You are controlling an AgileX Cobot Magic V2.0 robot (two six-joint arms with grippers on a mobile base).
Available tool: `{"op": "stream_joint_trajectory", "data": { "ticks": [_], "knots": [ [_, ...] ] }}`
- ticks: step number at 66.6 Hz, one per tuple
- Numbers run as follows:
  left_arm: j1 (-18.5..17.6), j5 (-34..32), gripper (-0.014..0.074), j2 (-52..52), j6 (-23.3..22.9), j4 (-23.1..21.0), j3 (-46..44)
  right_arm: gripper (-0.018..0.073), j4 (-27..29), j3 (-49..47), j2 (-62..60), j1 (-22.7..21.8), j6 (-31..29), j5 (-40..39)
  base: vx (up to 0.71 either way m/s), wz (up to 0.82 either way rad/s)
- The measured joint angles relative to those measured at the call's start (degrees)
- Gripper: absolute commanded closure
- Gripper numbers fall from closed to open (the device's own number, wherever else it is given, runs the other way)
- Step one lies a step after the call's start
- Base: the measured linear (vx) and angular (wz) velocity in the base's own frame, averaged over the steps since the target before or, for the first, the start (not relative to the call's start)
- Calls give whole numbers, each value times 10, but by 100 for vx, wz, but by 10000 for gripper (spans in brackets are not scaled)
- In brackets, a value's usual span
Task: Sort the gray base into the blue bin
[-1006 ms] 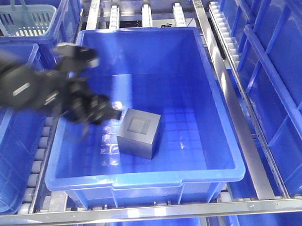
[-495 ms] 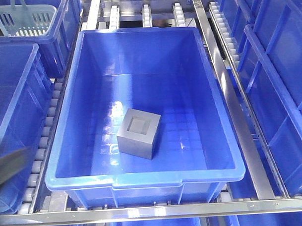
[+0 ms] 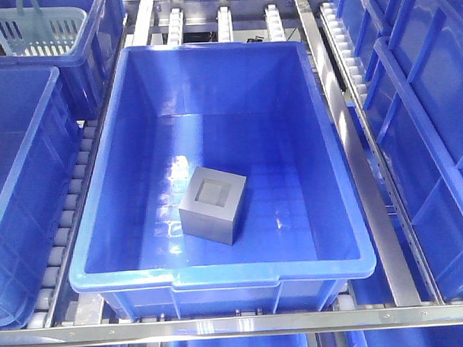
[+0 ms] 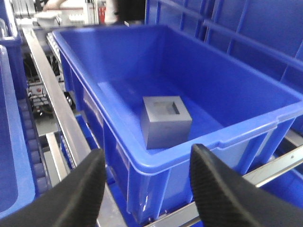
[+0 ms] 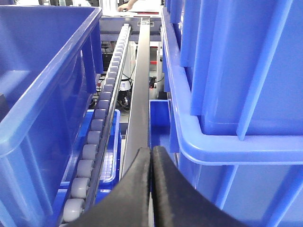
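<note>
Inside blue bin [image 3: 104, 216], gray base [image 3: 212, 204]; neighbouring crates [image 3: 23, 188] flank rollers [image 3: 66, 217].

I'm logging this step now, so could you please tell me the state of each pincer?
Left pincer: open, holding nothing, outside the bright-blue plastic crate.
Right pincer: closed, empty, over the metal conveyor rail.

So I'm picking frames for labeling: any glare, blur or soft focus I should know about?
Front view: sharp, with white glare patches on the blue bin floor left of the gray base. Left wrist view: base crisp, left end effector fingers soft. Right wrist view: right end effector blurred up close.
</note>
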Motion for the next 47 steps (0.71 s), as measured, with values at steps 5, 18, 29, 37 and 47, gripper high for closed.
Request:
{"op": "stream_joint_trajectory", "data": {
  "ticks": [5,18,29,37,47],
  "knots": [
    [0,-14,205,2,1,4,0,568,0,0,0,0,0,0,0,0],
    [0,-37,205,2,1,7,0,568,0,0,0,0,0,0,0,0],
    [0,-37,246,2,1,7,0,568,0,0,0,0,0,0,0,0],
    [0,-38,423,2,1,7,0,568,0,0,0,0,0,0,0,0],
    [0,-38,605,2,1,7,0,568,0,0,0,0,0,0,0,0]
  ]
}}
